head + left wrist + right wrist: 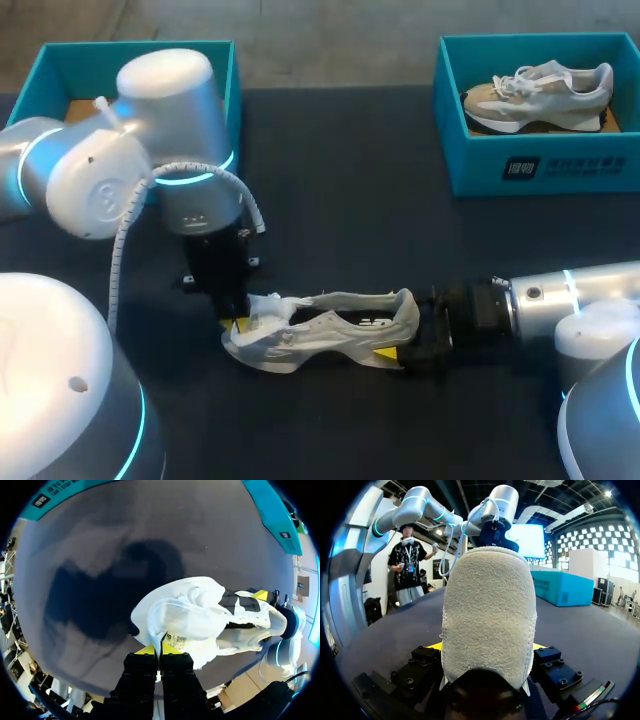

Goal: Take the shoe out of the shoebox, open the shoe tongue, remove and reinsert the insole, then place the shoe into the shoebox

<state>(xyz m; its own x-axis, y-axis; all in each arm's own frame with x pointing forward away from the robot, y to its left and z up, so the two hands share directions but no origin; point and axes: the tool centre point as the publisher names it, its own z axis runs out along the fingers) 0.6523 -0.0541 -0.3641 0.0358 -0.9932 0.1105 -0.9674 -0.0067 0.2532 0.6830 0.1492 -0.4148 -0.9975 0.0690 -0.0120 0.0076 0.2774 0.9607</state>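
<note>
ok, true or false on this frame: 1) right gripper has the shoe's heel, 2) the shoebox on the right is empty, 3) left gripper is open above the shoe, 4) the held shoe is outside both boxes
1) The right gripper holds the shoe at its heel. True.
2) The right shoebox is empty. False: a second shoe lies in it.
3) The left gripper is open above the shoe. False: it is shut on what looks like the tongue, at the shoe's front end.
4) The held shoe is outside both boxes. True: it lies on the table.
</note>
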